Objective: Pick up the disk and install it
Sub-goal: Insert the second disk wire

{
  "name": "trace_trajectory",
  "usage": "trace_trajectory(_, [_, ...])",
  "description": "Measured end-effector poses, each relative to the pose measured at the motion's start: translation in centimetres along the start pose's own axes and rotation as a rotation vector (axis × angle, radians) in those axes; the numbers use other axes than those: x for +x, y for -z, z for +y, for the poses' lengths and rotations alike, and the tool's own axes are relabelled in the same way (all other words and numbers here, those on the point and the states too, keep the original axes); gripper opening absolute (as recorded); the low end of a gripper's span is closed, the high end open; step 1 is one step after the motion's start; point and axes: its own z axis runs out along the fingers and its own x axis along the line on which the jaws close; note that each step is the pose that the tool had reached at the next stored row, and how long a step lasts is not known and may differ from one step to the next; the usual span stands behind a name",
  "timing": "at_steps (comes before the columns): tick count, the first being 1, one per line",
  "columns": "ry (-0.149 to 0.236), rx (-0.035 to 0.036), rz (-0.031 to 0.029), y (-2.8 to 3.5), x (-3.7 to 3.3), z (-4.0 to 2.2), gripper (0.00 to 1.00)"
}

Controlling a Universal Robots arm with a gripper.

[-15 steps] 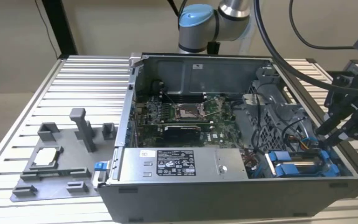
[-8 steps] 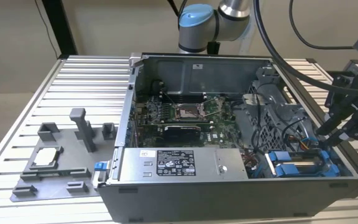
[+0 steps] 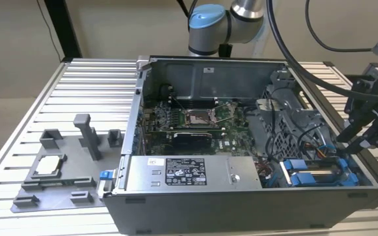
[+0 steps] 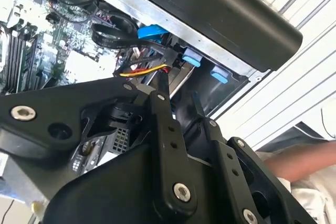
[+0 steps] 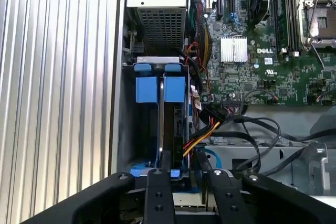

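The disk (image 3: 322, 173) lies in the drive bay at the near corner of the open computer case (image 3: 143, 98), on the exterior view's right. Its silver body shows between bright blue side rails. In the first wrist view the disk (image 5: 157, 88) sits in the bay beside the case wall, blue tabs at its end. My gripper (image 3: 354, 146) hangs just above the bay's outer end. Its black fingers (image 5: 166, 161) stand a little apart with nothing between them. The second wrist view shows the gripper (image 4: 178, 93) over the blue tabs (image 4: 191, 57).
A grey power supply (image 3: 175, 172) with a white label lies next to the bay. Loose cables (image 5: 210, 124) run beside the disk. The motherboard (image 3: 199, 117) covers part of the case floor. A grey fixture (image 3: 77, 157) holding a small square chip (image 3: 49, 166) stands at the exterior view's left. A person's hand (image 4: 294, 163) is nearby.
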Motion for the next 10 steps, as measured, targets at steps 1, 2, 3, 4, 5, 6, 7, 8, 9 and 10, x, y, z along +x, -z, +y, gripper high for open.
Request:
trace_trajectory(1, [0.003,0.0179,-0.0022,-0.01,0.01,-0.01,1.0])
trace_trajectory(2, [0.005,0.0359,-0.0043,-0.01,0.01,-0.01,1.0])
trace_trajectory(3, [0.006,0.0539,-0.0062,0.0,0.01,-0.01,1.0])
trace_trajectory(4, [0.006,0.0685,-0.008,-0.03,0.02,-0.01,1.0])
trace_trajectory(5, [0.006,0.0783,-0.0087,-0.1,0.0,0.05,1.0])
trace_trajectory(6, [0.005,0.0856,-0.0088,-0.2,-0.06,0.2,1.0])
trace_trajectory(7, [0.005,0.0919,-0.009,-0.31,-0.11,0.39,1.0])
trace_trajectory(8, [0.005,0.0981,-0.0094,-0.47,-0.17,0.63,1.0])
trace_trajectory(9, [0.005,0.1031,-0.0097,-0.61,-0.27,0.85,1.0])
trace_trajectory(10, [0.005,0.1073,-0.0097,-0.72,-0.41,0.99,1.0])
